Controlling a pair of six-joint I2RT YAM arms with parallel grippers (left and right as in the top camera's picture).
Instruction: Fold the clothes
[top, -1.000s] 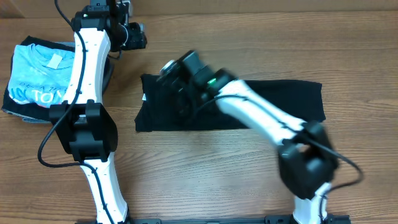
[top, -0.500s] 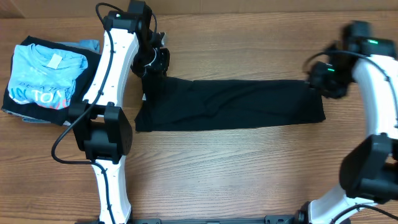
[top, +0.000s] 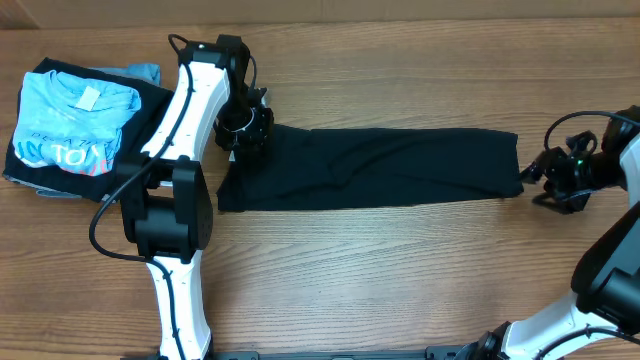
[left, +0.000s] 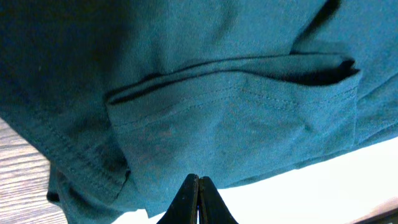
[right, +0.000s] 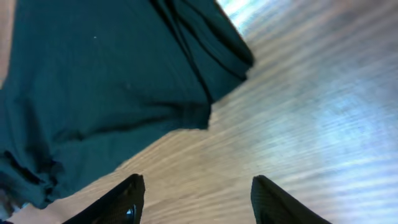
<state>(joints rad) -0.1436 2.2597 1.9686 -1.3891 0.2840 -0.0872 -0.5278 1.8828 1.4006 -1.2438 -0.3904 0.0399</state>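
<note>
I see bare wooden counter (top: 380, 280) along the whole near side of the long black folded T-shirt (top: 400, 168), open for passing. At far left the light blue lettered T-shirt stack (top: 70, 125) blocks, my white left arm (top: 185, 100) beside it.

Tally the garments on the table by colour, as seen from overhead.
Black T-shirt, spread out: 1
Light blue T-shirt, on top at left: 1
Grey garment, edge showing behind it: 1
Total: 3; dark fabric under the light blue one may be another.
</note>
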